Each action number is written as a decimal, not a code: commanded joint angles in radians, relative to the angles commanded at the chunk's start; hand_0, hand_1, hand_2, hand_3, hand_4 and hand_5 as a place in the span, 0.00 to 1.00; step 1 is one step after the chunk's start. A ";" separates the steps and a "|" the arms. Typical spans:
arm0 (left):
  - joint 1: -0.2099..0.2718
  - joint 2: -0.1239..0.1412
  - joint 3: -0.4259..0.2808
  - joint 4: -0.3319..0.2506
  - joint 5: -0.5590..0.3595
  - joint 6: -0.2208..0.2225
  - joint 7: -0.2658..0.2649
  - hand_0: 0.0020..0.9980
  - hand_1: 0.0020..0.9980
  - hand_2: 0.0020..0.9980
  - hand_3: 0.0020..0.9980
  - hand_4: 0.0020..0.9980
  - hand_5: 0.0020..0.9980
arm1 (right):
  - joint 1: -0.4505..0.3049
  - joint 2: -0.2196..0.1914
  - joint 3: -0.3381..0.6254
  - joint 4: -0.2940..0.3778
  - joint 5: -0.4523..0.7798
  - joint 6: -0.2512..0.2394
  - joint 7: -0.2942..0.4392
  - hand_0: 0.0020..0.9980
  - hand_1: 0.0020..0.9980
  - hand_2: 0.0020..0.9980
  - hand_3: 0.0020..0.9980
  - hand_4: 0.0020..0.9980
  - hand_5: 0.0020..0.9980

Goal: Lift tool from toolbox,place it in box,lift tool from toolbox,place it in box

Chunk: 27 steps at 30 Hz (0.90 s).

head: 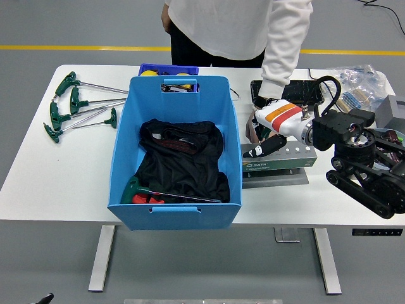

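Note:
The big blue box [124,158] stands mid-table with black cloth [183,158] in it and a green-handled T-wrench [135,189] lying near its front wall. The green toolbox [278,163] lies right of the box on a grey base. My right hand [259,151], white with an orange stripe, hangs over the toolbox's left end. Its black fingers [266,145] are relaxed and hold nothing. A person's white sleeve [278,57] reaches down behind my hand, and the person's hand is mostly hidden by it. My left arm is out of view.
Several green T-handle wrenches [76,104] lie at the table's far left. A small blue bin [168,68] sits behind the box. A black case [291,90] lies behind the toolbox. Plastic bags [354,85] and a grey box [392,111] sit at the back right.

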 joint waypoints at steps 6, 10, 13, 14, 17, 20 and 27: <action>0.000 0.000 0.001 0.000 -0.002 0.000 0.000 0.72 0.72 0.75 0.64 0.63 0.52 | 0.010 0.007 -0.018 -0.019 -0.020 -0.005 0.010 0.80 0.50 0.43 0.34 1.00 0.81; -0.001 0.000 0.001 0.000 -0.003 0.000 -0.001 0.72 0.72 0.75 0.64 0.63 0.52 | 0.016 0.009 -0.026 -0.028 -0.032 -0.008 0.016 0.80 0.50 0.43 0.34 1.00 0.81; -0.002 0.000 0.004 0.000 -0.006 0.000 -0.001 0.72 0.72 0.75 0.64 0.63 0.52 | 0.019 0.009 -0.032 -0.035 -0.038 -0.008 0.018 0.80 0.49 0.42 0.33 1.00 0.81; -0.002 0.000 0.004 0.000 -0.007 0.001 -0.002 0.72 0.72 0.75 0.64 0.63 0.52 | 0.020 0.009 -0.034 -0.037 -0.040 -0.008 0.018 0.80 0.49 0.42 0.33 1.00 0.81; -0.002 0.000 0.006 0.000 -0.010 0.001 -0.002 0.72 0.72 0.75 0.64 0.63 0.52 | 0.023 0.009 -0.038 -0.043 -0.043 -0.005 0.018 0.80 0.49 0.42 0.33 1.00 0.81; -0.002 0.000 0.007 0.000 -0.011 0.001 -0.002 0.72 0.72 0.75 0.64 0.63 0.52 | 0.024 0.007 -0.041 -0.045 -0.046 -0.002 0.017 0.79 0.46 0.39 0.31 1.00 0.81; -0.001 0.000 0.008 0.000 -0.011 0.001 -0.001 0.72 0.72 0.75 0.64 0.63 0.52 | 0.024 0.006 -0.042 -0.045 -0.048 0.001 0.016 0.78 0.42 0.35 0.28 1.00 0.81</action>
